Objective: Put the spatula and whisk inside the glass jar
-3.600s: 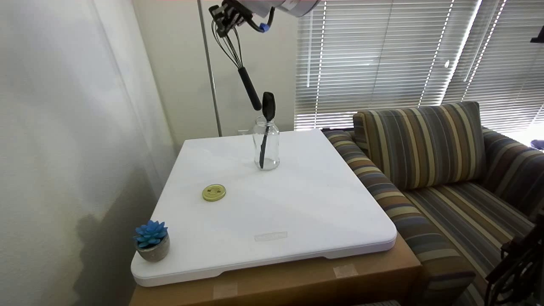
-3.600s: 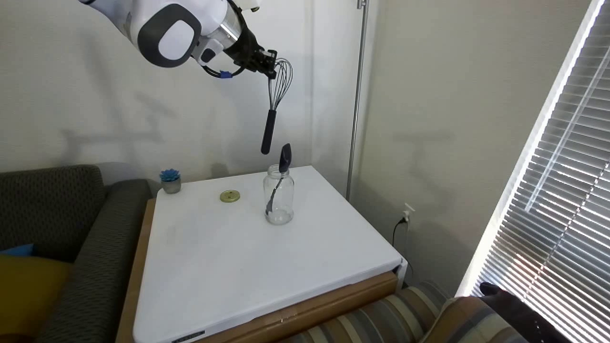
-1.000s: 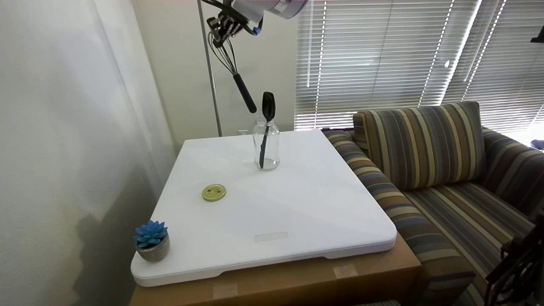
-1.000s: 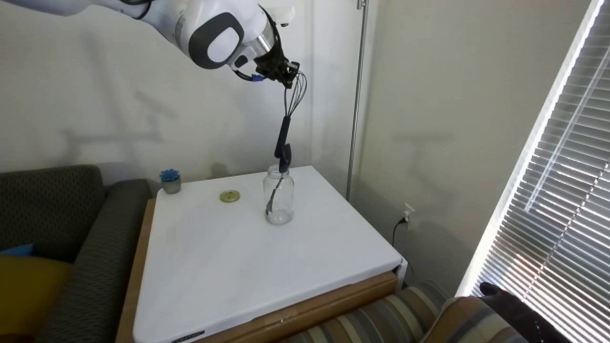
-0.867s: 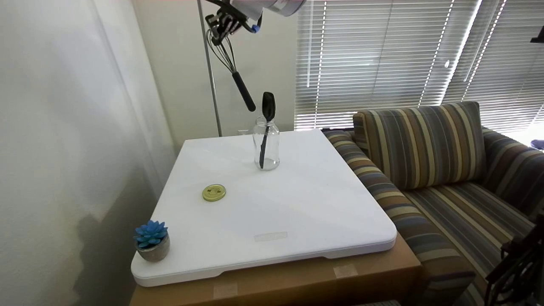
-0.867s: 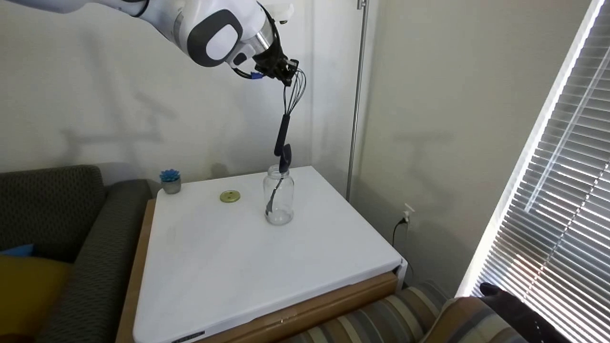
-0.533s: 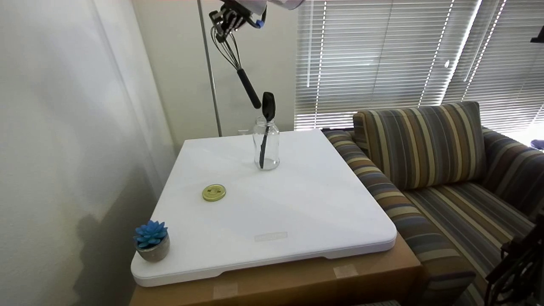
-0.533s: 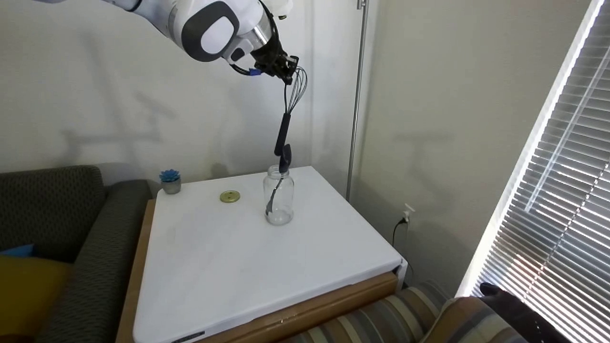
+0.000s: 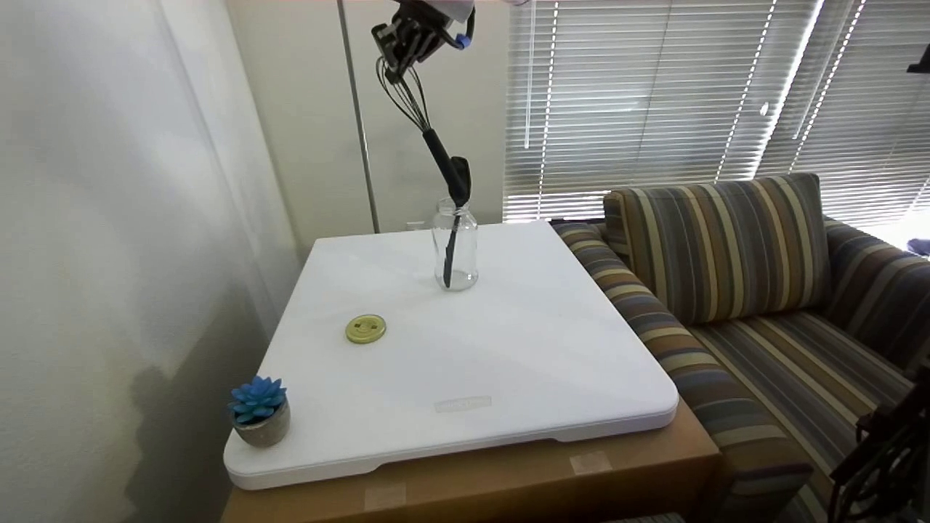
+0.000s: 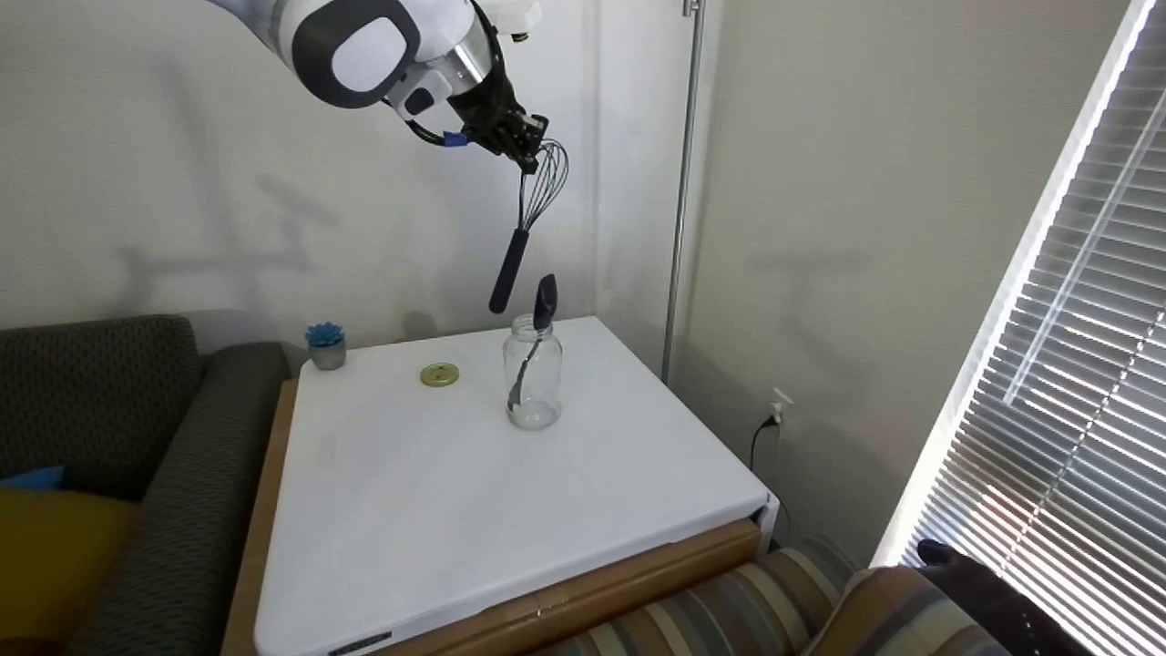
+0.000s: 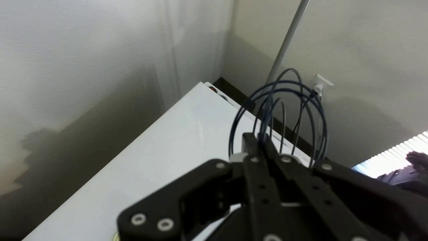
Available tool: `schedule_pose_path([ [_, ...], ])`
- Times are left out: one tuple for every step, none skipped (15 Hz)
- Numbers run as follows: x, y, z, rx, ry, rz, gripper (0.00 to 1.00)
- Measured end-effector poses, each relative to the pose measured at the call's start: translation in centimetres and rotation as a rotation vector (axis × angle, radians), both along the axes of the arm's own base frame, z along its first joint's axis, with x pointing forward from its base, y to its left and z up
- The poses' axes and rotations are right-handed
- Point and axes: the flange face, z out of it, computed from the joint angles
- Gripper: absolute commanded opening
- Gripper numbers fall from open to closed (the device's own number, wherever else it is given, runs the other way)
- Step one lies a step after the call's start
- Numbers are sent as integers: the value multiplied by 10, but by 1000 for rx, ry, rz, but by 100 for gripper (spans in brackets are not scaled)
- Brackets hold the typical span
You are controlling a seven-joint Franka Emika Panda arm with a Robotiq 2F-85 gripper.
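Note:
My gripper (image 11: 261, 138) is shut on the wires of the whisk's head, which loop around the fingertips in the wrist view. The whisk (image 10: 510, 270) hangs tilted, black handle down, with its lower end slightly above jar height. In an exterior view that handle (image 9: 440, 156) overlaps the head of the spatula; elsewhere its end shows to the left of the spatula (image 10: 546, 301), apart from it. The black spatula leans inside the clear glass jar (image 10: 545, 387), head up above the rim. The jar (image 9: 468, 247) stands upright on the table; the wrist view does not show it.
A gold lid (image 9: 365, 329) lies flat on the white table (image 9: 552, 334). At a table corner is a blue succulent in a grey pot (image 9: 261, 410). A striped armchair (image 9: 719, 254) adjoins the table. Behind stands a metal pole (image 10: 683, 200) near the walls.
Over the last half second the gripper and whisk have moved lower, shifting right in an exterior view and left where the dark sofa shows. Spatula and jar have stayed put.

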Motion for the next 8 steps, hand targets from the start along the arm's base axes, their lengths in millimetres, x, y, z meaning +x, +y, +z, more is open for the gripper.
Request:
schedule_pose_path([
  [-7,5,1,8,-11,1,1],
  [-15,12,3,17,-33,6,1],
  [-24,19,5,28,-56,11,1],
  [-34,25,9,38,-83,15,1],
  [-40,30,11,55,-98,17,1],
  [-42,32,12,66,-107,20,1],
  [-42,31,12,72,-113,21,1],
  [-42,29,10,75,-117,20,1],
])
